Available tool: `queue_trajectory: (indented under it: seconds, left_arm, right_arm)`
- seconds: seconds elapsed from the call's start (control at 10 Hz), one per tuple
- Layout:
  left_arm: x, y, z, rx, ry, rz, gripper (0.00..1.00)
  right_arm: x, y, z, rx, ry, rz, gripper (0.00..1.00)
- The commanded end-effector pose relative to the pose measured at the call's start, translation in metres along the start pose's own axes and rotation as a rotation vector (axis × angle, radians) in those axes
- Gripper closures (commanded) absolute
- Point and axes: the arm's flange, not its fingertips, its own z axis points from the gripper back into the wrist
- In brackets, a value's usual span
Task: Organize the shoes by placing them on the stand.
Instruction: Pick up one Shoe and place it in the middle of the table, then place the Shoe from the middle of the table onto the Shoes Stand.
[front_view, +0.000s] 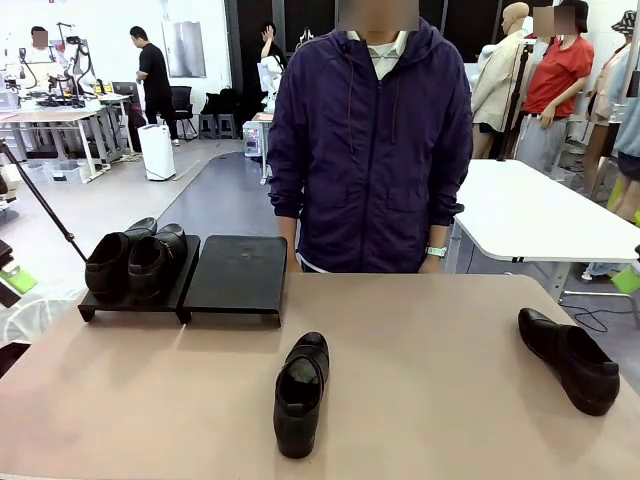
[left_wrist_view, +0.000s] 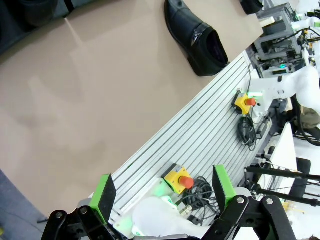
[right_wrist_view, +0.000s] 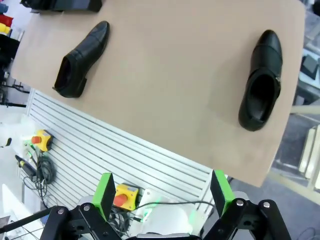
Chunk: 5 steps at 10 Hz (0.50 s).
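Beige tabletop (front_view: 430, 330) is stretching out before me, and a person in a dark purple hooded jacket (front_view: 370, 150) is standing at its far edge, arms hanging down. Behind them a workshop is showing, with white tables and other people farther off.

The stand (front_view: 235, 275) is sitting at the far left of the table as two black platforms side by side. A pair of shoes (front_view: 150, 265) is resting on the left platform, the two touching each other, while the right platform is lying bare. The middle shoe (front_view: 302, 392) is lying on the table near my edge, heel toward me and toe pointing at the person. The right-hand shoe (front_view: 568, 360) is lying well apart from it, close to the table's right edge (it, too, is turning its heel my way).

I am holding my left gripper (left_wrist_view: 164, 189) over the ribbed metal rail (left_wrist_view: 200, 135) on my side of the table, green pads spread wide and grasping nothing, with the middle shoe (left_wrist_view: 196, 37) lying beyond it. My right gripper (right_wrist_view: 162, 190) is hanging the same way, released and empty, looking down on both loose shoes.
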Motion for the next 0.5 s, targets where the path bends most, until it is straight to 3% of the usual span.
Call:
queue_trajectory:
  seconds: [0.0, 0.4]
  left_arm:
    - [-0.001, -0.001, 0.0019, 0.0, 0.01, 0.007, 0.0]
    - [0.0, 0.0, 0.0, 0.0, 0.0, 0.0, 0.0]
  right_arm:
    - [-0.0003, -0.0016, 0.0029, 0.013, 0.001, -0.002, 0.0]
    - [-0.0003, -0.0016, 0.0029, 0.013, 0.001, -0.002, 0.0]
